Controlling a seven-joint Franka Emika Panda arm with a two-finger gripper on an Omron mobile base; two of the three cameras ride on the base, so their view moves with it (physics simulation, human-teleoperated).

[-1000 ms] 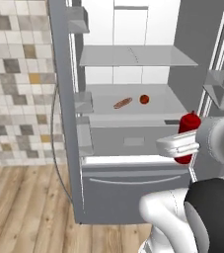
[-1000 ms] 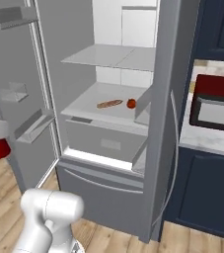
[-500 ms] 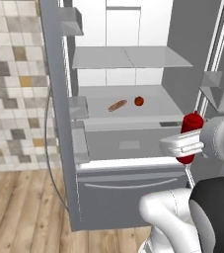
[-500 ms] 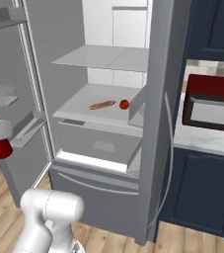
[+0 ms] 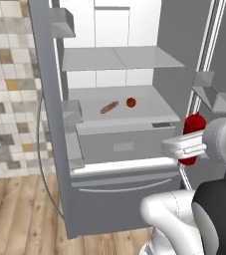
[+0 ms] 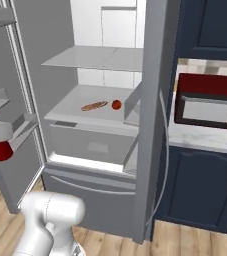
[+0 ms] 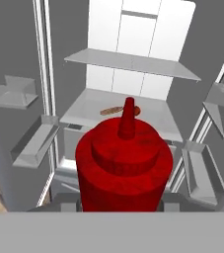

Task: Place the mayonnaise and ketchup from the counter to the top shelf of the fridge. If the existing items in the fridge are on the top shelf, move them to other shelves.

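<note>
Ketchup (image 7: 123, 165) — clamped in gripper (image 5: 190, 145), outside fridge (image 5: 50, 149). Risk: bottle probably clips top shelf (image 5: 119, 58) edge on entry — tips.

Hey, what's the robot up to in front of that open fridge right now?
The robot's gripper is shut on the ketchup, holding it upright in front of the open fridge. The top shelf has nothing on it yet. A small red fruit and a brown sausage-shaped item lie on the shelf below it, above the drawer.
</note>
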